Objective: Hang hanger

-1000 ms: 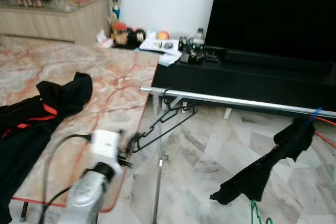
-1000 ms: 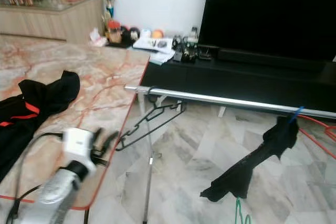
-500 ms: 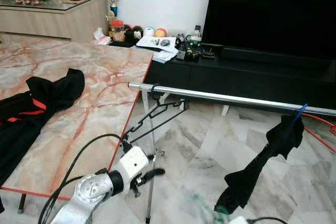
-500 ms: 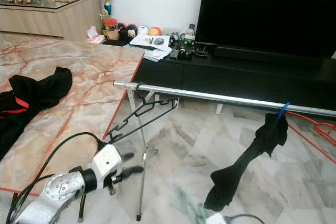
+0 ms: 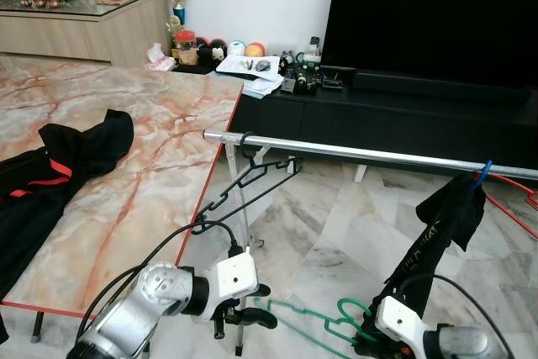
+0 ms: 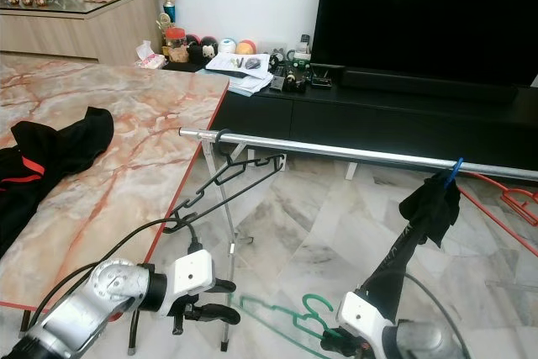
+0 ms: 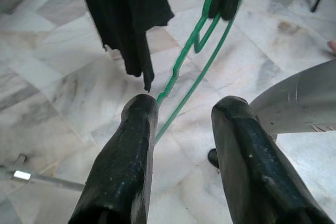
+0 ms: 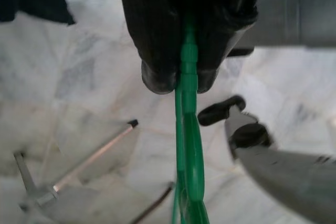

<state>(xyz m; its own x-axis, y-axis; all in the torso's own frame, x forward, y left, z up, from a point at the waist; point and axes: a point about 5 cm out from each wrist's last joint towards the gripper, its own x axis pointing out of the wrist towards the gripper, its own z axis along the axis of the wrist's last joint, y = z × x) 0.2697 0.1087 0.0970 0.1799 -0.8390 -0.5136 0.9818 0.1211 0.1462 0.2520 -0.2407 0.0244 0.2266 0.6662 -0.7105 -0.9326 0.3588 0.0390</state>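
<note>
A green hanger (image 5: 311, 325) is held low over the marble floor, with my right gripper (image 8: 181, 77) shut on it near its hook. My left gripper (image 7: 185, 106) is open at the hanger's other end. In the left wrist view the green hanger (image 7: 197, 35) runs down toward the gap between the left fingers (image 7: 134, 150); I cannot tell if it touches them. In the left eye view the left gripper (image 5: 252, 319) sits left of the right gripper (image 5: 366, 334). Above them runs the silver rail (image 5: 361, 155).
A black hanger (image 5: 252, 182) hangs at the rail's left end, and a black garment (image 5: 437, 233) on a blue hook at its right. The marble table (image 5: 151, 174) with black clothes (image 5: 67, 157) is on the left. The rail's stand leg (image 5: 239, 208) stands beside the left gripper.
My left arm has moved sideways and slightly down. My right arm has come up into view holding the green hanger. The camera has shifted slightly.
</note>
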